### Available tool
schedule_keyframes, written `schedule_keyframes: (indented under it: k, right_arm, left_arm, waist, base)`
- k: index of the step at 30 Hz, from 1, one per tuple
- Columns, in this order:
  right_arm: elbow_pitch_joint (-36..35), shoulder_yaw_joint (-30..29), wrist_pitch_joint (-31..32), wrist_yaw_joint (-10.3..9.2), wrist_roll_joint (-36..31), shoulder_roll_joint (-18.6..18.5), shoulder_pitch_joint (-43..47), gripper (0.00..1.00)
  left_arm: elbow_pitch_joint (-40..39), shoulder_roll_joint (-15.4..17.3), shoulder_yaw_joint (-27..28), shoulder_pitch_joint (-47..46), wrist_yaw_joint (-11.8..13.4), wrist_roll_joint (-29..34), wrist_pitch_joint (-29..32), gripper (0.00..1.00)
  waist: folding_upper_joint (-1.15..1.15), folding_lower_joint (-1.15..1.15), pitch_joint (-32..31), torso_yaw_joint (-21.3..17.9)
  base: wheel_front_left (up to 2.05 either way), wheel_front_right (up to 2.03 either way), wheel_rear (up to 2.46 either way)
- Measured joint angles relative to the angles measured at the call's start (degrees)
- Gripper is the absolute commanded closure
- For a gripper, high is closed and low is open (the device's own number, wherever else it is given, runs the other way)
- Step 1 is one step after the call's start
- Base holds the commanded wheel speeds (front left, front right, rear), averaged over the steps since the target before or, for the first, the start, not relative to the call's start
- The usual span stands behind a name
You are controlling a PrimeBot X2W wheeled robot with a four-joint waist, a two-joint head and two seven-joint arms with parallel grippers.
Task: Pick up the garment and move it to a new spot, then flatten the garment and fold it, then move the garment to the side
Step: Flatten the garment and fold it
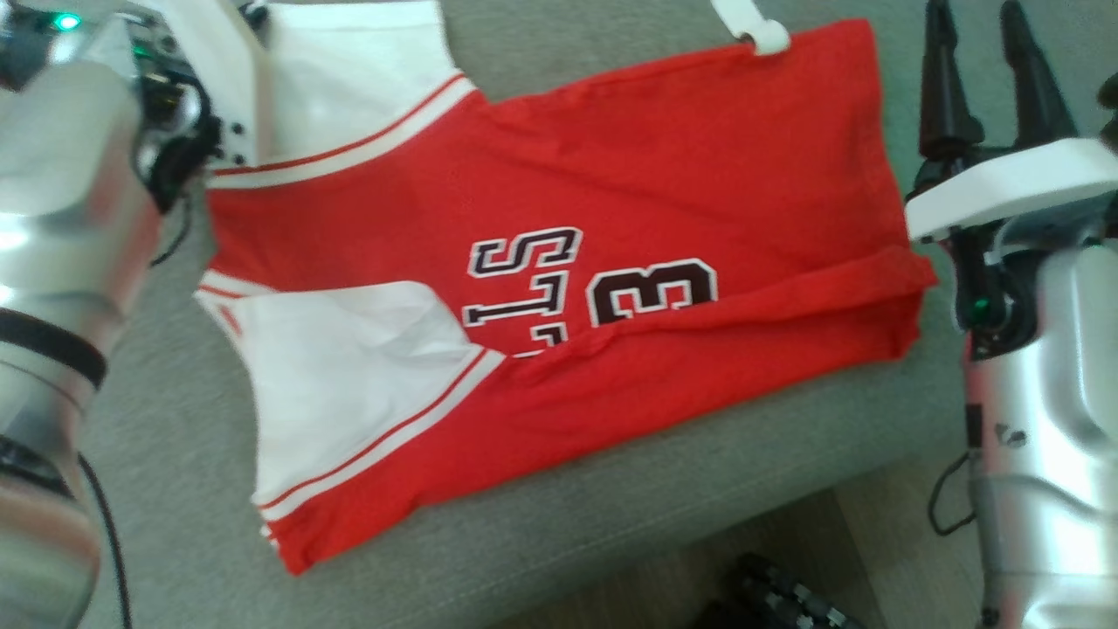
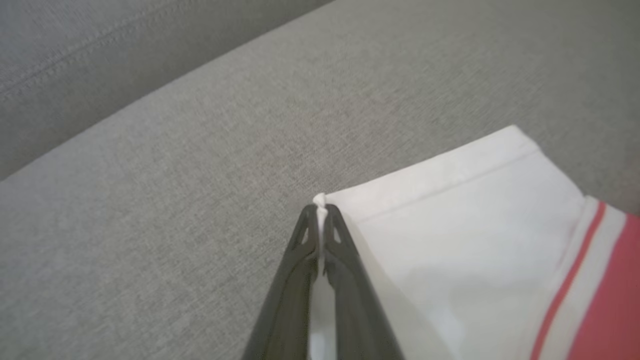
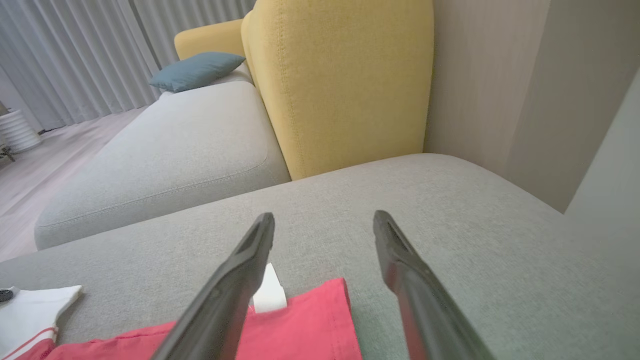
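Lying long axis left-right, sleeves leftward, garment has sleeve corner clamped in L pincer; R pincer wide, empty.

One garment, a red jersey, lies on the sofa. It has two white sleeves and one white tag at its hem. There are two grippers, the left gripper and the right gripper, each with two dark fingers. The sofa has two grey seat cushions, two yellow backrests and one blue pillow. One partly hidden numeral, a 3, shows on the jersey. A fold partly hides the letters beside it, so they cannot be counted.
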Motion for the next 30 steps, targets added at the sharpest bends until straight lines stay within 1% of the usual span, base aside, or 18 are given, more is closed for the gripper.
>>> schedule_keyframes:
  k: [6, 9, 12, 16, 21, 25, 30]
  right_arm:
    - [5.0, -1.1, 1.5, 0.0, -1.4, -2.9, -1.4, 0.0]
    - [9.0, -2.0, 2.1, 0.0, -1.9, -4.3, -2.2, 0.0]
    - [13.0, -2.5, 3.4, 0.0, -1.9, -6.4, -4.0, 0.0]
    - [19.3, -2.8, 5.1, 0.0, -3.1, -9.0, -5.9, 0.0]
    - [26.3, -3.0, 6.7, 0.0, -4.9, -11.9, -7.2, 0.0]
    - [31.0, -4.3, 7.5, 0.0, -6.6, -12.7, -9.4, 0.0]
    - [35.3, -4.4, 7.5, 0.0, -7.9, -13.8, -11.1, 0.0]
  left_arm:
    - [-2.4, -3.2, 0.2, 0.9, 0.1, 0.7, -10.2, 1.0]
    - [-4.3, -4.5, 0.2, 2.0, 0.6, 0.7, -13.6, 1.0]
    - [-6.3, -4.8, -0.1, 3.2, 0.7, 1.1, -15.7, 1.0]
    - [-10.4, -4.7, -1.0, 5.4, 1.1, 1.2, -16.8, 1.0]
    - [-16.9, -3.6, -1.5, 8.2, 2.8, 1.3, -16.8, 1.0]
    - [-21.8, -1.7, -1.7, 10.1, 4.4, 1.3, -15.5, 1.0]
    - [-27.0, -0.2, -1.6, 11.7, 6.2, 0.2, -13.4, 1.0]
  waist:
    - [0.0, 0.0, -2.2, 4.1]
    - [0.0, 0.0, -3.4, 6.4]
    - [0.0, 0.0, -4.4, 8.8]
    - [0.0, 0.0, -5.5, 11.7]
    - [0.0, 0.0, -5.8, 14.6]
    - [0.0, 0.0, -5.4, 15.7]
    - [0.0, 0.0, -4.7, 16.2]
  base:
    - [0.0, 0.0, 0.0]
    - [0.0, 0.0, 0.0]
    - [0.0, 0.0, 0.0]
    - [0.0, 0.0, 0.0]
    - [0.0, 0.0, 0.0]
    - [0.0, 0.0, 0.0]
    - [0.0, 0.0, 0.0]
